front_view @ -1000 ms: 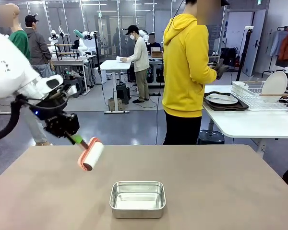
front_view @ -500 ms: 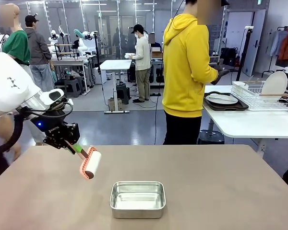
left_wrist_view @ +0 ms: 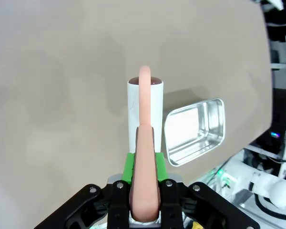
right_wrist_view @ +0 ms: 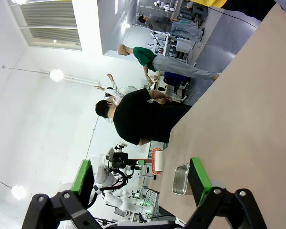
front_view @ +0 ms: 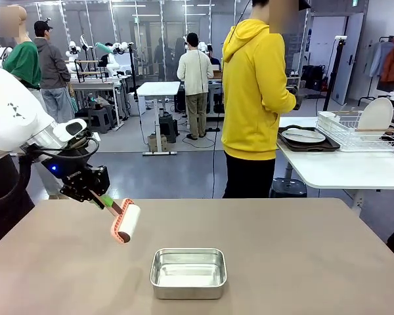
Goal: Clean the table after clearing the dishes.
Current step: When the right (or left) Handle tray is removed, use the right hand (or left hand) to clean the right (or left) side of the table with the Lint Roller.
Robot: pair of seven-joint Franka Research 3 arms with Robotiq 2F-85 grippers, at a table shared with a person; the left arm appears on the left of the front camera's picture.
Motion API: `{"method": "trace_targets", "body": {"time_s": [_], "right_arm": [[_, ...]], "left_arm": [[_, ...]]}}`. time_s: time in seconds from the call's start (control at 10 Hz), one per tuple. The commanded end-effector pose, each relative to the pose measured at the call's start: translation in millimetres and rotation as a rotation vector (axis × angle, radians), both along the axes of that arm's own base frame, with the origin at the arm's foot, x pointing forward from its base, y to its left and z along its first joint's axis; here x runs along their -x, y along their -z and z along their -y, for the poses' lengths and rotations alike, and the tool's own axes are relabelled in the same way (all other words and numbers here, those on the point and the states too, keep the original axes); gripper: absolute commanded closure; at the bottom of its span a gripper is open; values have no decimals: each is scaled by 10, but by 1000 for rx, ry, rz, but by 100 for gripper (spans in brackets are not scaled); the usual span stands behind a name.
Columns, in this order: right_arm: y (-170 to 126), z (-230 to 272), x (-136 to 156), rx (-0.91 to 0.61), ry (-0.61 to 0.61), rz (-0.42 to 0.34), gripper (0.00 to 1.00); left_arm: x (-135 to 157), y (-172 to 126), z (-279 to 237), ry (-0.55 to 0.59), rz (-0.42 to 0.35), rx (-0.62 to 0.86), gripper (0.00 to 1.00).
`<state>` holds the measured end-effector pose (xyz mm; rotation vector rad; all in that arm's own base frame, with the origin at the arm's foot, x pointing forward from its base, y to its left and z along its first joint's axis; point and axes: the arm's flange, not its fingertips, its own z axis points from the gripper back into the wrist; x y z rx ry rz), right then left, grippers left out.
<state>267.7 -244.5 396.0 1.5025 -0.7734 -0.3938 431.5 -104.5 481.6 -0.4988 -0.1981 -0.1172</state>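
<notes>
Over table (front_view: 302, 249): left jaws grasping lint roller (front_view: 125, 222), now lower; right jaws released.

The robot's left arm (front_view: 16, 121) is a glossy white shell with a small dark marking. A thin black cable (front_view: 69, 157) loops beneath it, and a blue light (front_view: 54, 168) glows at the wrist. The left pincer (left_wrist_view: 143, 164) is black with silver screws and green pads; the right pincer (right_wrist_view: 140, 174) matches. The person (front_view: 253, 98) wears a yellow hoodie and black trousers.
</notes>
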Motion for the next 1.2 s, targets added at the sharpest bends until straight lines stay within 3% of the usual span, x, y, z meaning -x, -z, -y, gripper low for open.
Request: {"method": "trace_targets", "body": {"time_s": [0.0, 0.5, 1.1], "right_arm": [[-23, -12, 34, 1, -6, 8, 0], [-23, -12, 34, 1, -6, 8, 0], [-23, -12, 34, 1, -6, 8, 0]], "left_arm": [[-136, 330, -66, 47, -32, 137, 80], [-306, 1050, -213, 20, -37, 251, 80], [-658, 1530, -365, -72, -191, 217, 80]]}}
